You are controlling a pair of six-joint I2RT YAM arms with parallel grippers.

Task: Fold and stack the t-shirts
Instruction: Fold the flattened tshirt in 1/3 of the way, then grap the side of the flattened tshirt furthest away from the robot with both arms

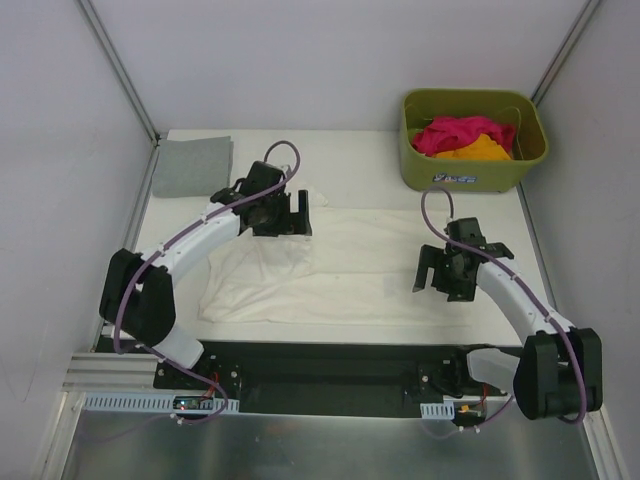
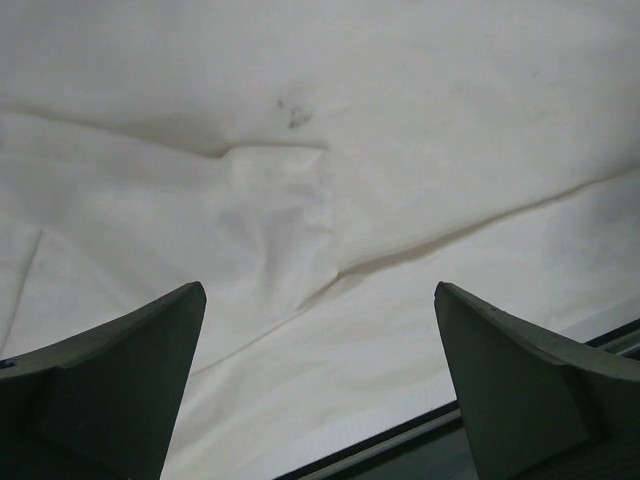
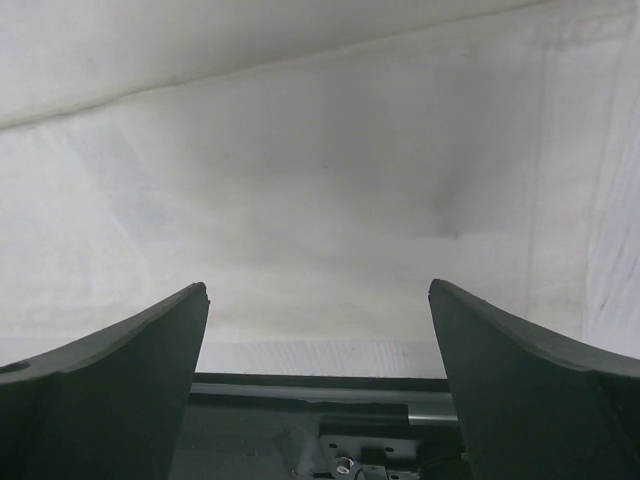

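cotton, soft and limp – this is what i have to handle. the cream-white t-shirt (image 1: 330,265) lies spread on the desk (image 1: 370,145) between my two arms. its right part is quite flat and its left part is bunched into wrinkles.

my left gripper (image 1: 295,215) hangs over the shirt a little left of its middle, with the jaws wide apart and nothing between them. my right gripper (image 1: 428,270) is over the right end of the shirt, also wide open and empty.

i judge the shirt is light and has no stiffness at all. it will sag and drape from any point where i lift it, and one pinch alone will pull it into a bundle. where the cloth is flat on the desk it is difficult to catch, because the fingers may slide over it or take two layers together. better places are the hems, the corners, or a raised crease (image 2: 280,190) like the one my left wrist camera shows – there the cloth already stands up a little. i think i should hold two far-apart points at once, one with each gripper, so that the fold comes straight.

the grey t-shirt (image 1: 192,166) lies flat at the far left corner of the desk. the magenta-pink shirt (image 1: 455,133) and the orange shirt (image 1: 480,150) are crumpled in the basket (image 1: 470,178) at the far right.
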